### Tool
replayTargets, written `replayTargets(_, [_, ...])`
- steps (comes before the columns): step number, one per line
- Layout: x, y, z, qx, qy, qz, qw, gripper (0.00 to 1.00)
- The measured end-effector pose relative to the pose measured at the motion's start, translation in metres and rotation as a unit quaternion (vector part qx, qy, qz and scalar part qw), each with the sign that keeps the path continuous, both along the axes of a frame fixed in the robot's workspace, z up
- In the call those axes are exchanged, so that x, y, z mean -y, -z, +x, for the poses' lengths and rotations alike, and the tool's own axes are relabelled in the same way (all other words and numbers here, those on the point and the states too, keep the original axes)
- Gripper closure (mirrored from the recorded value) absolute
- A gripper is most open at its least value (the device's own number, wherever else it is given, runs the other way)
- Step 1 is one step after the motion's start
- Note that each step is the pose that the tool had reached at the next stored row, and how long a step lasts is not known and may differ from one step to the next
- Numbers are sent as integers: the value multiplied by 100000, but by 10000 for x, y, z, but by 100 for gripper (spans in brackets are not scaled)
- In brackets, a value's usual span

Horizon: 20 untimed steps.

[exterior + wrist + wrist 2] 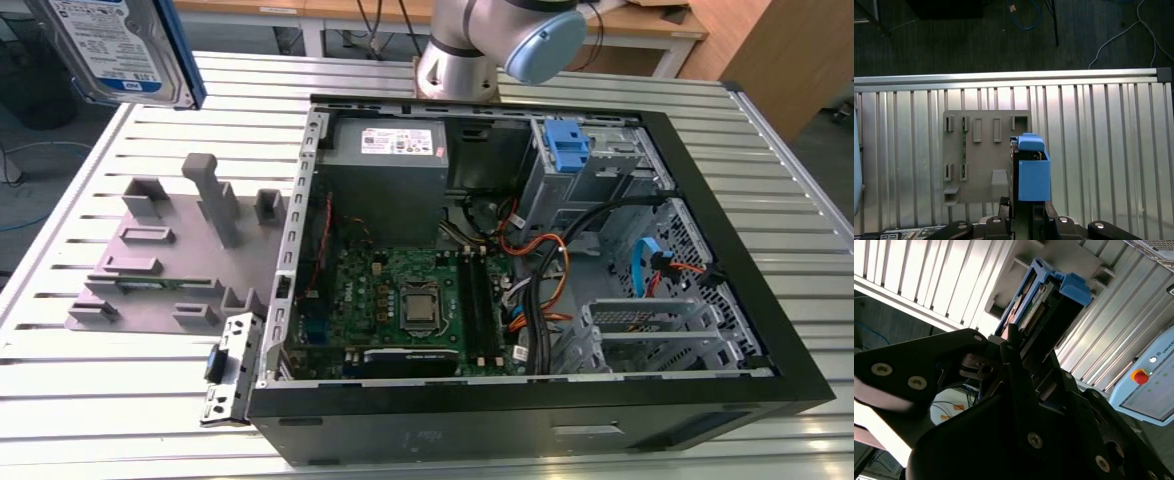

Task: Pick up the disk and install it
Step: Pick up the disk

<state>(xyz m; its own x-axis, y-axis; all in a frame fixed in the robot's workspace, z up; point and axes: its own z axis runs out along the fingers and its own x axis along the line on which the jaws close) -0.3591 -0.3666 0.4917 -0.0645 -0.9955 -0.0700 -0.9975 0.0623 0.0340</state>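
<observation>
Clamping tight on flat, blue-railed metal disk (glossy label): black claw, over ribbed slats.

1. The arm – a grey joint with a pale blue cap – stands upright.
2. The gripper faces downward – black fingers clamped on the disk, which juts out past their tips.

In the exterior view the disk is cut off by the top edge. In the second wrist view the jaws hide its lower part; their contact seems out of sight.
</observation>
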Motion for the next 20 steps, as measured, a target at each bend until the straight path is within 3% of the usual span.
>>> replayTargets(20, [0,0,275,4,1,3,100000,65])
